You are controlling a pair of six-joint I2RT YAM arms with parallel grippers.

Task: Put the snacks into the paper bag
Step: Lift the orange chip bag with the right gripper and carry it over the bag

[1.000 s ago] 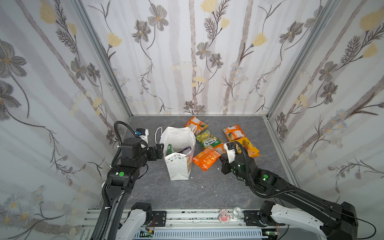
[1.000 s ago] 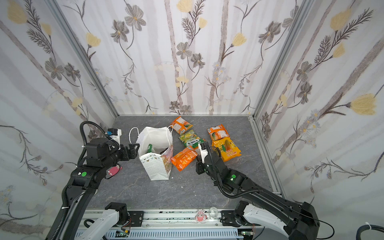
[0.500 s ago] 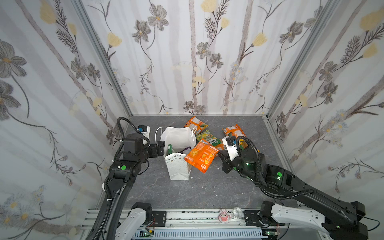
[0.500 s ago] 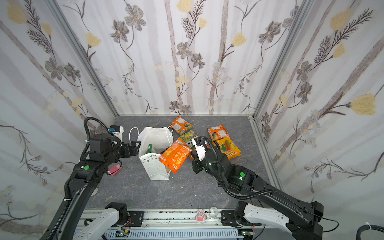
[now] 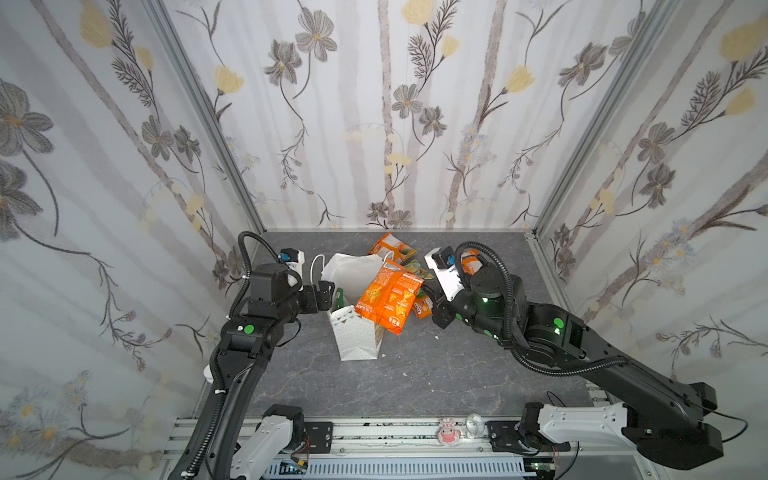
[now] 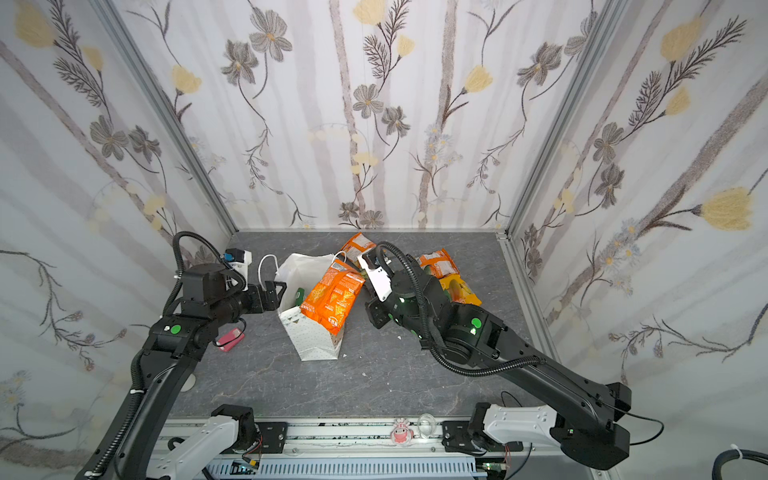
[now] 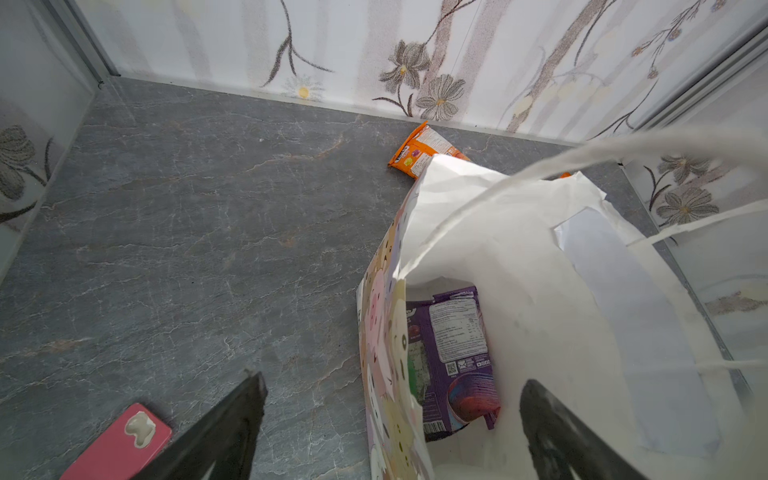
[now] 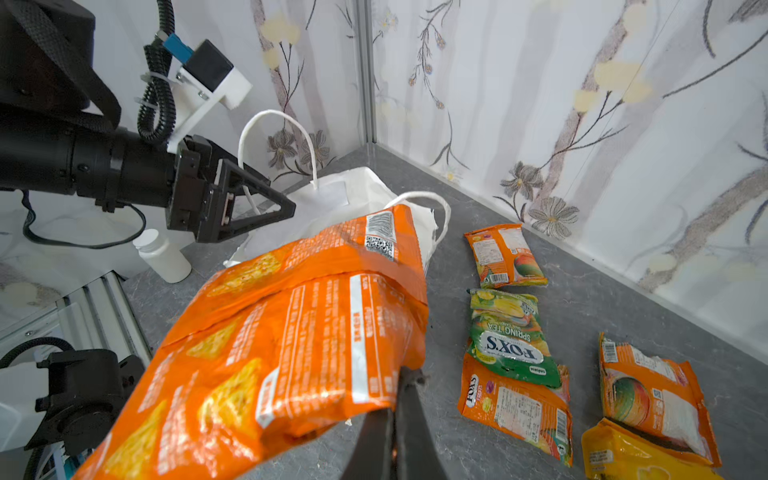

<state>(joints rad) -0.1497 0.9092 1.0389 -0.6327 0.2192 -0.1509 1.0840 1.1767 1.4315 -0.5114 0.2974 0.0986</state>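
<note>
The white paper bag (image 5: 358, 334) (image 6: 315, 341) stands upright mid-table with its mouth open. My right gripper (image 8: 401, 386) (image 5: 424, 300) is shut on the edge of a large orange snack packet (image 8: 291, 345) (image 5: 388, 297) (image 6: 332, 300), which hangs tilted over the bag's right rim. At the bag's left rim my left gripper (image 7: 392, 378) (image 5: 326, 291) is open, one finger (image 7: 232, 419) outside the wall and the other inside. A purple packet (image 7: 457, 353) lies in the bag beside a green one. Other snacks lie right of the bag: orange (image 8: 505, 255), green (image 8: 507, 340), orange (image 8: 515, 411), orange (image 8: 652, 395), yellow (image 8: 636, 457).
A pink phone (image 7: 120, 444) (image 6: 229, 340) lies on the grey table left of the bag, under my left arm. A white bottle (image 8: 164, 255) stands at the table's left front edge. Flowered walls close in three sides, and a metal rail runs along the front.
My right gripper has lifted the large orange packet off the table and carried it left to the bag's mouth. The left gripper has edged forward at the bag's rim and opened a little wider.
</note>
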